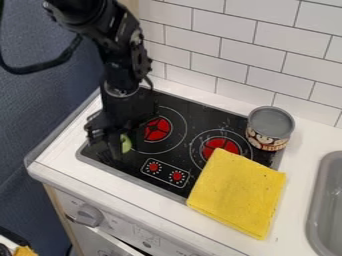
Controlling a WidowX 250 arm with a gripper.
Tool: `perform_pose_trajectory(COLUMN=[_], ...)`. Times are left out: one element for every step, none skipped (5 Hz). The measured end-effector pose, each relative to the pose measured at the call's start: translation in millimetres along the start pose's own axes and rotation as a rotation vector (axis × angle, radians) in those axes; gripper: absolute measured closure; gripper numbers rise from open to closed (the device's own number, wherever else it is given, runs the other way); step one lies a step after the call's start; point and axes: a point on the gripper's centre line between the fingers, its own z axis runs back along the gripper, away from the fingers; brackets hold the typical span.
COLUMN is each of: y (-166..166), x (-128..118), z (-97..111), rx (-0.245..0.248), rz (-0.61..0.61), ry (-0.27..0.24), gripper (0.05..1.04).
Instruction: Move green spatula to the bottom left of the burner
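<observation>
The green spatula (125, 143) shows a small part near the left end of the black stove top (190, 111), left of the left red burner (157, 130). My gripper (108, 144) is low just beside it; how wide it opens, or whether it holds the spatula, I cannot tell. Right of this, the yellow cloth (237, 192) covers one stove corner, and the can (270, 129) stands behind it.

Green spatula (125, 143): rounded green part just beside my fingers (115, 151), the rest too dark to tell.
Burner (190, 117): flat black panel, red discs ringed in white, reaching from beneath my fingers rightward.
</observation>
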Motion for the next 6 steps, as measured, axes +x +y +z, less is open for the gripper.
perform_pose_trajectory(y=[-1.0, -4.4, -5.3, -5.8, -4.5, -2.6], x=[-0.2, -1.7, -2.4, -4.3, -5.2, -4.1], z=[-12.8, -20.2, -22.1, -21.8, -21.1, -20.3], rx=[0.046, 0.06, 0.07, 0.079, 0.092, 0.103], rz=[0.0, -0.023, -0.04, -0.046, -0.031, -0.045], ry=[0.023, 0.039, 0.054, 0.08, 0.086, 0.083], gripper=[0.672, 0.672, 0.594, 0.276, 0.071, 0.073])
